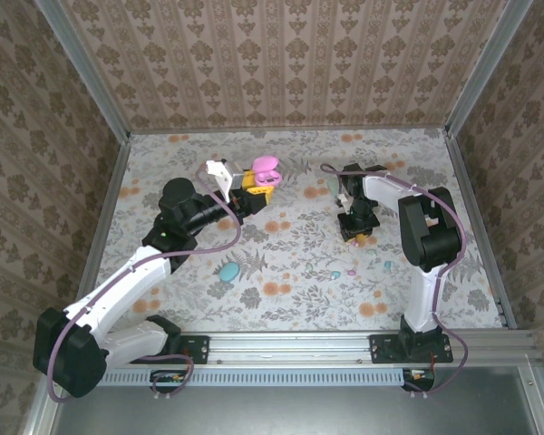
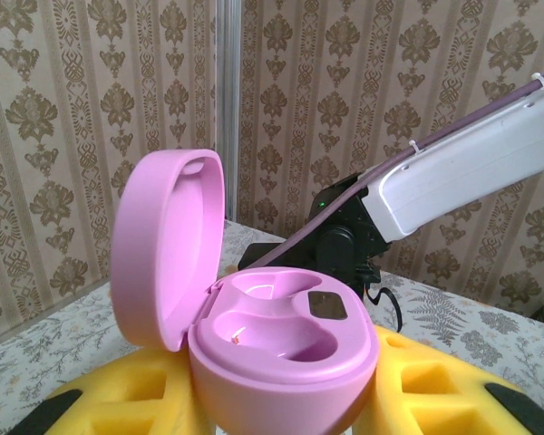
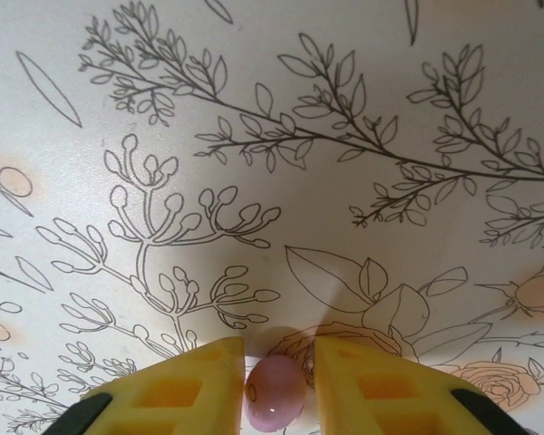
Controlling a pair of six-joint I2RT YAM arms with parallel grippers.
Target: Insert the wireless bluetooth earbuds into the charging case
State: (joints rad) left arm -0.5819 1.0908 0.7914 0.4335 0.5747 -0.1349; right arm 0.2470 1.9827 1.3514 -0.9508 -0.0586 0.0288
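While hanging over the far middle of the floral tablecloth (image 1: 281,299), clamps the pink charging case (image 2: 286,358) between the yellow foam pads (image 2: 118,399) of the left gripper (image 1: 257,188). Lid (image 2: 163,245) swung upright, two moulded wells empty, small dark window (image 2: 326,305) beside them, too small to read. Behind the case, seen from the left wrist: white right arm (image 2: 471,172) with purple cable, patterned wallpaper beyond. Lying loose on the cloth: teal oval case (image 1: 228,271) near the middle, tiny pastel earbuds (image 1: 351,270) in front of the right arm, well apart from the pink case. Under the right gripper (image 3: 279,385), pointing straight down: pink earbud (image 3: 274,405), glossy and rounded, resting on the cloth between yellow fingers (image 3: 181,390), one finger touching it; firm pinch impossible to confirm.
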